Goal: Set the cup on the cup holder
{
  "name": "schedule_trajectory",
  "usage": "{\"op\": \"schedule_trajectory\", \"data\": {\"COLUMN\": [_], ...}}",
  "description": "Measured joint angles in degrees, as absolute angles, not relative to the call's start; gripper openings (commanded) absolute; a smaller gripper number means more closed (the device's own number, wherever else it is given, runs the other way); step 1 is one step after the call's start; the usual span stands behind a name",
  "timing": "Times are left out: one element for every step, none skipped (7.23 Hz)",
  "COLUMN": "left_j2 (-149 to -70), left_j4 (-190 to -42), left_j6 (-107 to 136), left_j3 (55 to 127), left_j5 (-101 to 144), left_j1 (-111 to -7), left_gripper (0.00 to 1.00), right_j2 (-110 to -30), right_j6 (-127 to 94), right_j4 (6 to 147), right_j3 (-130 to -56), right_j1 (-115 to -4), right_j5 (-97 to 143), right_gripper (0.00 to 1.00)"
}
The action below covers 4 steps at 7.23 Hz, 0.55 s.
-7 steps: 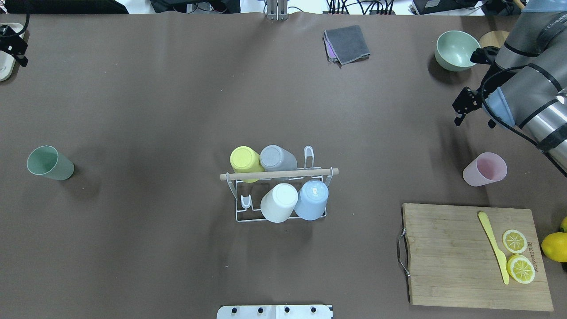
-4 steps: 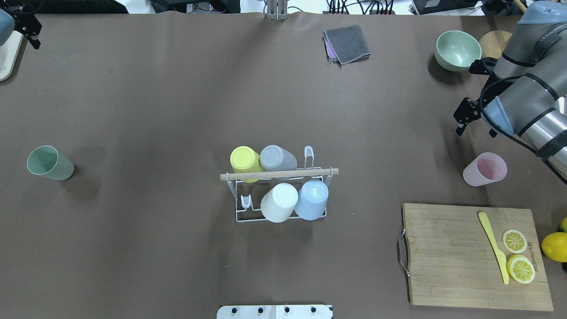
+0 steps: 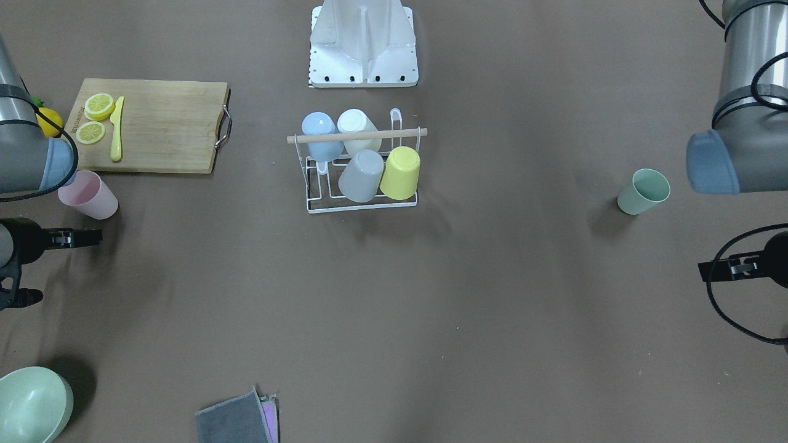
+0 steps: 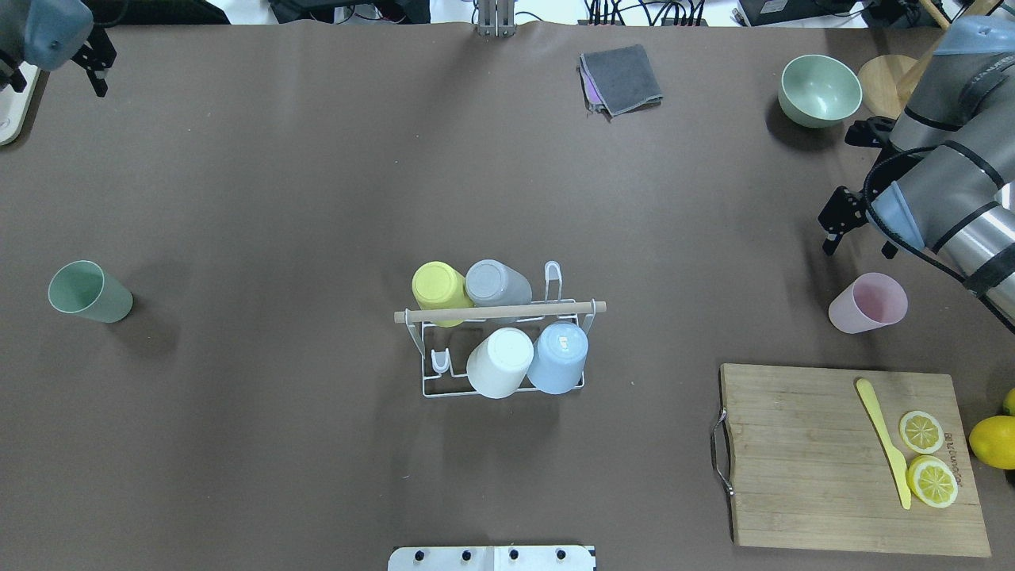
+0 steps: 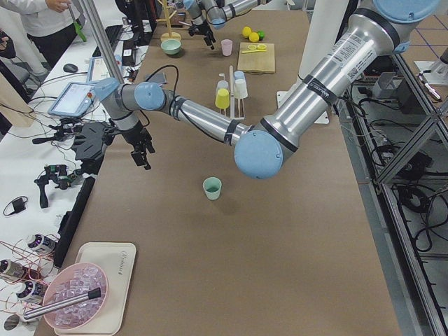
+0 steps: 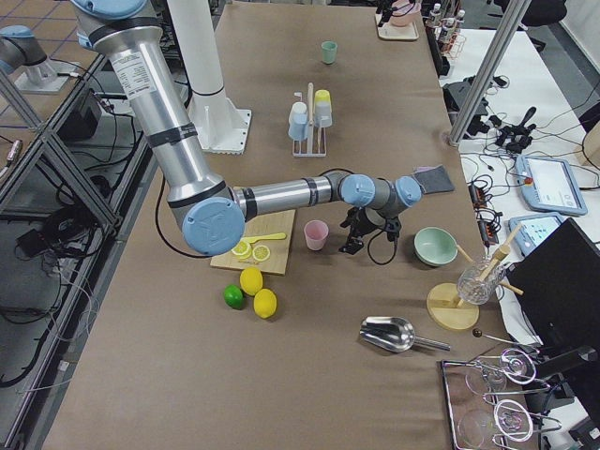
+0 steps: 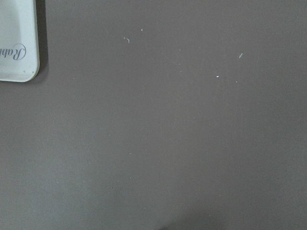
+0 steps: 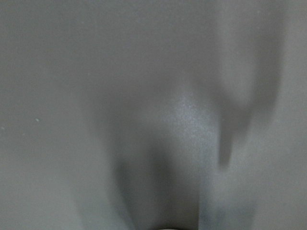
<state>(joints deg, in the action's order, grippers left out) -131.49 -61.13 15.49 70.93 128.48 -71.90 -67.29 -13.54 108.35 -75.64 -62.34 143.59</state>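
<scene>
The white wire cup holder [image 4: 432,388] [image 3: 314,206] with a wooden rod stands mid-table, carrying upside-down yellow [image 4: 438,285], grey [image 4: 496,282], white [image 4: 499,362] and blue [image 4: 558,357] cups. A green cup [image 4: 87,292] [image 5: 211,187] stands alone at the left, and a pink cup [image 4: 867,303] [image 3: 89,194] at the right. My right gripper [image 4: 859,242] [image 3: 58,267] hangs open and empty just beyond the pink cup. At the far left corner my left gripper [image 4: 54,78] [image 5: 143,155] is open and empty, well away from the green cup. The left wrist view shows table and a corner of the white tray, the right only a grey blur.
A wooden cutting board [image 4: 793,460] with lemon slices and a yellow knife [image 4: 884,440] lies near the pink cup, whole lemons [image 4: 993,441] beside it. A green bowl [image 4: 819,89] and grey cloth [image 4: 622,78] sit at the far edge. A white tray [image 7: 17,43] lies far left.
My left arm swung in along the far edge toward the right. The right gripper drifted slightly nearer the pink cup. No cup moved.
</scene>
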Motion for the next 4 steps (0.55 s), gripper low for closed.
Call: {"op": "schedule_trajectory", "data": {"left_j2": [-131.84,-132.15,-132.22,-132.08], "left_j4": [-59.86,-57.89,-56.46,-55.84], "left_j6": [15.6,15.66,15.96,16.34], "left_j3": [70.33,70.08,69.96,69.89], "left_j5": [128.54,128.61,128.65,128.66], "left_j1": [-70.65,-69.23,-67.74,-66.27], "left_gripper": [0.98,0.97,0.97,0.97], "right_j2": [-67.31,-67.42,-67.67,-68.04], "right_j6": [-13.49,-13.46,-13.45,-13.43], "right_j4": [108.78,108.97,109.06,109.14], "right_j3": [-75.7,-75.76,-75.85,-75.95], "right_j1": [-61.92,-61.46,-61.06,-60.79], "right_j5": [144.11,144.42,144.62,144.79], "right_gripper": [0.99,0.99,0.99,0.98]}}
